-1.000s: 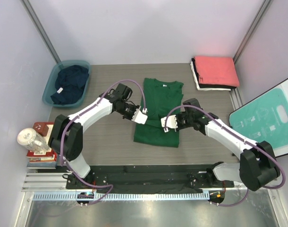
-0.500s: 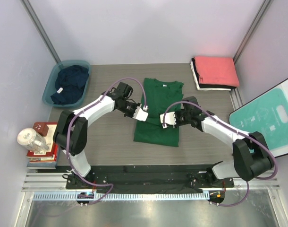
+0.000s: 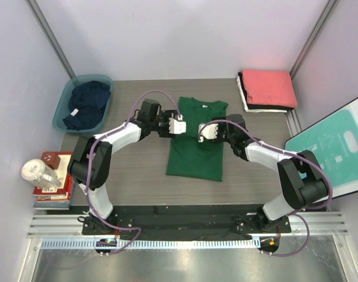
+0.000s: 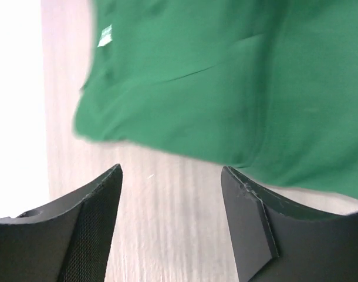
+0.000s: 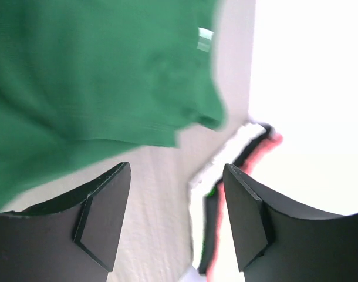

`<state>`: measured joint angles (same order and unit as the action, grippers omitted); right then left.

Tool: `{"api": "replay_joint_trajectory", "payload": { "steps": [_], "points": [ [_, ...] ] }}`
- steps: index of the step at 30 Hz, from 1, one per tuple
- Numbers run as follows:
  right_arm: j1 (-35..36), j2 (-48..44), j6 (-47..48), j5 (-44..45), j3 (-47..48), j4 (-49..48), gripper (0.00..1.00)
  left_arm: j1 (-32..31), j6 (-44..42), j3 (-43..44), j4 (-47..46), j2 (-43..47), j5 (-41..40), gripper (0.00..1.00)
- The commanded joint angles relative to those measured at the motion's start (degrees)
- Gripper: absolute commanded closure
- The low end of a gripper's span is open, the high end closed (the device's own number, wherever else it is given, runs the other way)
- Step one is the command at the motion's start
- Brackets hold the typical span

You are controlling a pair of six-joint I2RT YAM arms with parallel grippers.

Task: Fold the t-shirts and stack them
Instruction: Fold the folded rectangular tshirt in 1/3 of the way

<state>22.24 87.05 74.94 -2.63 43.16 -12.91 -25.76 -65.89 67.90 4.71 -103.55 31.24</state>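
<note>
While the dark green t-shirt lies flat on the counter, long axis running near to far with the collar at the far end, both arms stand at its shoulder end, equally near. The left pincer is at the left edge and the right pincer at the right. Each has its jaws apart and empty, with cloth just ahead. Judgement: the shoulder corners are to be gripped next.

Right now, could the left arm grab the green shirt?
Probably yes. The left gripper hangs open right at the green shirt's left edge, near the collar end. The wrist view shows only a strip of table before the cloth, with nothing blocking.
</note>
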Motion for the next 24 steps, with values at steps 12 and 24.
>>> {"api": "replay_joint_trajectory", "payload": {
  "steps": [12,24],
  "points": [
    [-1.14,-5.92,-16.31,-21.96,14.32,35.22,0.99,0.71,-5.88,6.1,20.3,4.67,8.74,1.0],
    [-1.5,3.65,-16.14,-37.97,18.71,45.6,0.99,0.18,-27.71,21.74,56.9,-9.21,10.07,1.0]
  ]
}}
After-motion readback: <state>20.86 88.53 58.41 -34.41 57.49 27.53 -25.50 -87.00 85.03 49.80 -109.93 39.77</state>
